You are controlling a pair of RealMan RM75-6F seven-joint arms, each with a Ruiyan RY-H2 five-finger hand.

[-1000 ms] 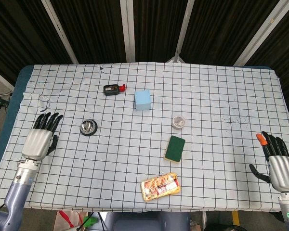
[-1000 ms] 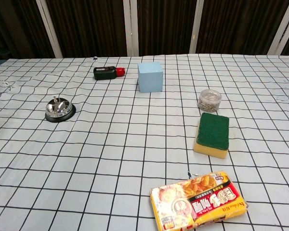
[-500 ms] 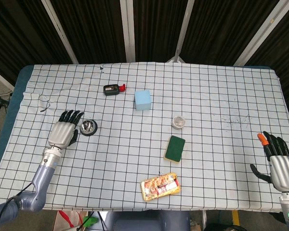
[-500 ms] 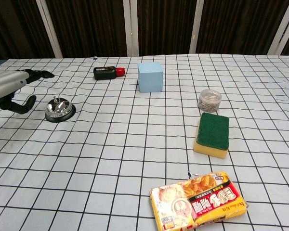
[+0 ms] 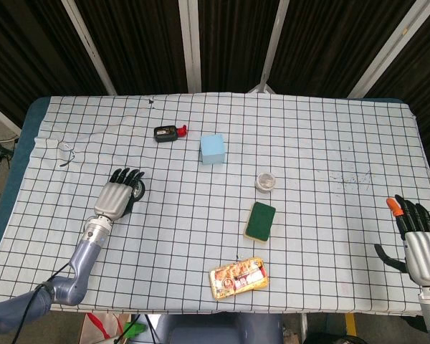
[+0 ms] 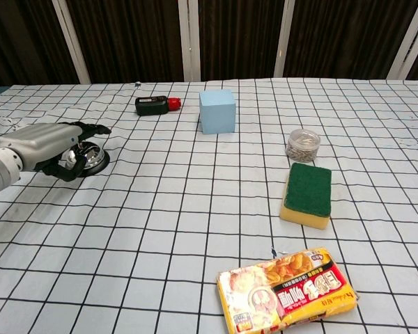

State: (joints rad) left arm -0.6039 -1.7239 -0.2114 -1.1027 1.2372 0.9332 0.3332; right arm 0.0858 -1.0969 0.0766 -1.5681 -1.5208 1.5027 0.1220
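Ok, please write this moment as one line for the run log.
left hand: open, over bell | right hand: open, holds nothing, at table edge | sponge, blue cube, snack pack: untouched

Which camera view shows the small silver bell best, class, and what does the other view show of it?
The chest view: the bell shows from the side behind the left hand. In the head view the hand covers most of it, leaving part of the silver dome and its dark edge.
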